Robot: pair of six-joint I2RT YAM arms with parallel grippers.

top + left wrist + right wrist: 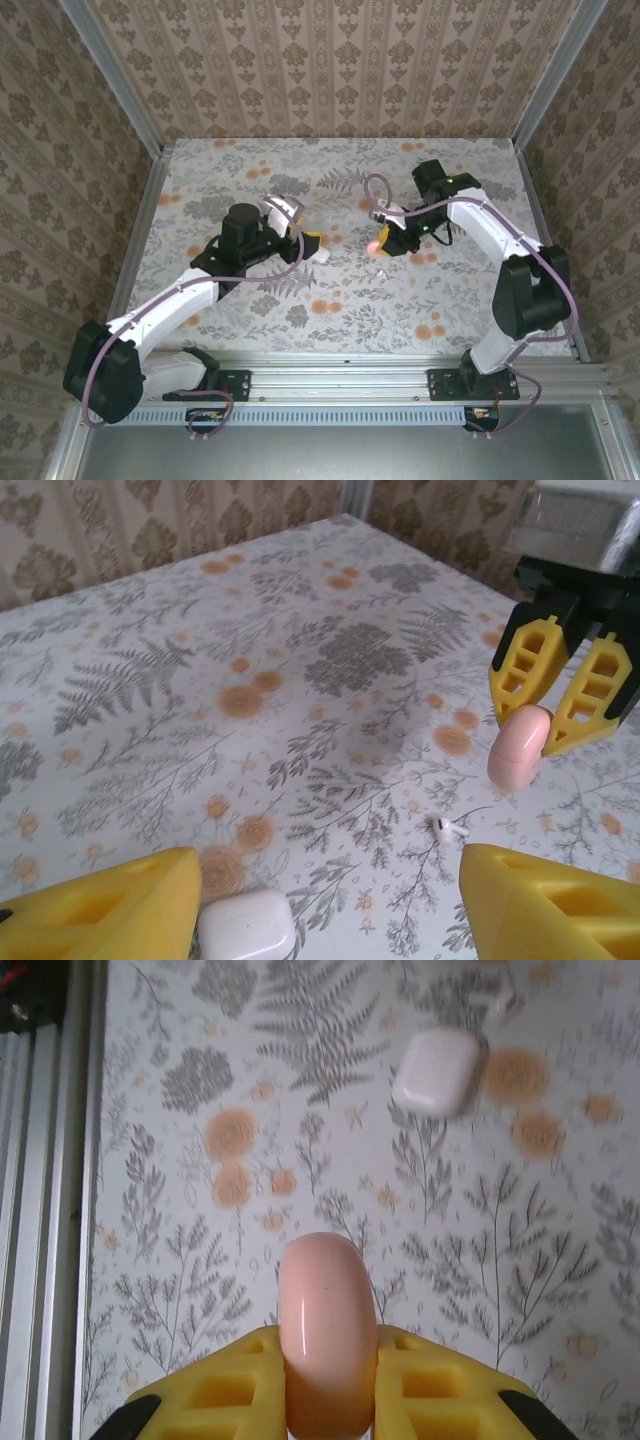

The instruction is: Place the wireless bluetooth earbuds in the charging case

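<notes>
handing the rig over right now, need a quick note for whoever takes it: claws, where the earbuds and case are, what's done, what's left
Left claw: open, holding nothing. The white charging case lies on the table below it, lid shut.
Right claw: shut on a pink egg-shaped object.
One earbud lies loose on the table between the two claws. I can't make out a second one.
Done: nothing certain; the shut case hides its contents.
Left: open the case, pick up that earbud and seat it.
</notes>
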